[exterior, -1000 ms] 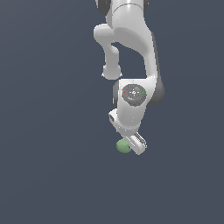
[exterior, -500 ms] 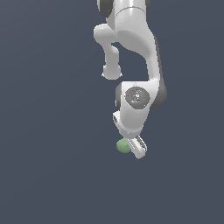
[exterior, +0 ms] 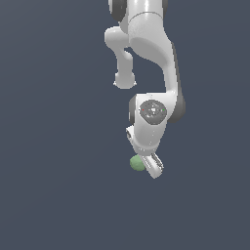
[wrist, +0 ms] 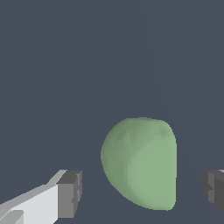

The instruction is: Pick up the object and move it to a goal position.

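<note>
The object (wrist: 141,162) is a small pale green rounded blob with a matte surface. In the wrist view it fills the space between my two dark fingertip pads (wrist: 70,193), with a gap on each side. My gripper (wrist: 141,192) is open around it. In the exterior view the object (exterior: 136,163) shows as a green lump at the lower end of the white arm, partly hidden behind my gripper (exterior: 149,167).
A flat dark grey-blue surface (exterior: 58,195) lies all around the object. The white arm (exterior: 146,58) reaches down from the top of the exterior view.
The arm has come down a little toward the object. The object has not moved.
</note>
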Robot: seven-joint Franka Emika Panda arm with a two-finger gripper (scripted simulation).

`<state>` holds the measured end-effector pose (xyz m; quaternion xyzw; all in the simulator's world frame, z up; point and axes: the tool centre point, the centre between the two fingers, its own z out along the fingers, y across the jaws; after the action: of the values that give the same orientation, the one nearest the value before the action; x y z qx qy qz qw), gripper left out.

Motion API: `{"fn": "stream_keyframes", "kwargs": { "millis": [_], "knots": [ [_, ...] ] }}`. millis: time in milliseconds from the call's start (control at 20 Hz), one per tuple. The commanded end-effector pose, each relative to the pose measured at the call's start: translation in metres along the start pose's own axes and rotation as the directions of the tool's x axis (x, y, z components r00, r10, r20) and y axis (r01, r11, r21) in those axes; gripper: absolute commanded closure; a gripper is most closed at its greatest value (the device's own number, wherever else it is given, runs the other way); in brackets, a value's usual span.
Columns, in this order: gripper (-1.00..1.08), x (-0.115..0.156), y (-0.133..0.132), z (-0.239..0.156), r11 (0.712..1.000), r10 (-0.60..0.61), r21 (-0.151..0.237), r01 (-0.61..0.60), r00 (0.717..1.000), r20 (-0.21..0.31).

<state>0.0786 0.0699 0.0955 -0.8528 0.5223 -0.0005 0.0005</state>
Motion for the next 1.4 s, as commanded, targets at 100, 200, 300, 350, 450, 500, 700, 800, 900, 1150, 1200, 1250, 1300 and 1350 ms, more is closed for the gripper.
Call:
{"fn": "stream_keyframes", "kwargs": {
  "millis": [100,200,300,350,450,500,700,800,900,1150,1200,1250,1300,1350],
  "knots": [
    [-0.92,0.000,0.001,0.025,1.000,0.002,-0.001,-0.002,1.000,0.000],
    [-0.92,0.000,0.002,0.034,1.000,0.003,-0.001,-0.003,1.000,0.000],
    [-0.92,0.000,0.001,0.040,1.000,0.004,-0.001,-0.004,1.000,0.000],
    [-0.92,0.000,0.001,0.041,1.000,0.004,-0.001,-0.004,1.000,0.000],
    [-0.92,0.000,0.001,0.042,1.000,0.004,-0.001,-0.004,1.000,0.000],
    [-0.92,0.000,0.000,0.041,1.000,0.004,-0.001,-0.004,1.000,0.000],
    [1.08,0.000,0.000,0.041,1.000,0.004,-0.001,-0.004,1.000,0.000],
    [1.08,0.000,0.000,0.041,1.000,0.004,-0.001,-0.004,1.000,0.000],
    [1.08,0.000,0.000,0.041,1.000,0.004,-0.001,-0.004,1.000,0.000],
    [1.08,0.000,0.000,0.041,1.000,0.003,-0.001,-0.003,1.000,0.000],
    [1.08,0.001,0.001,0.040,1.000,0.003,-0.001,-0.003,1.000,0.000],
    [1.08,0.004,0.002,0.039,1.000,0.003,-0.001,-0.003,1.000,0.000],
    [1.08,0.007,0.003,0.037,1.000,0.003,-0.001,-0.003,1.000,0.000],
    [1.08,0.010,0.005,0.035,1.000,0.003,-0.001,-0.003,1.000,0.000]
  ]
}}
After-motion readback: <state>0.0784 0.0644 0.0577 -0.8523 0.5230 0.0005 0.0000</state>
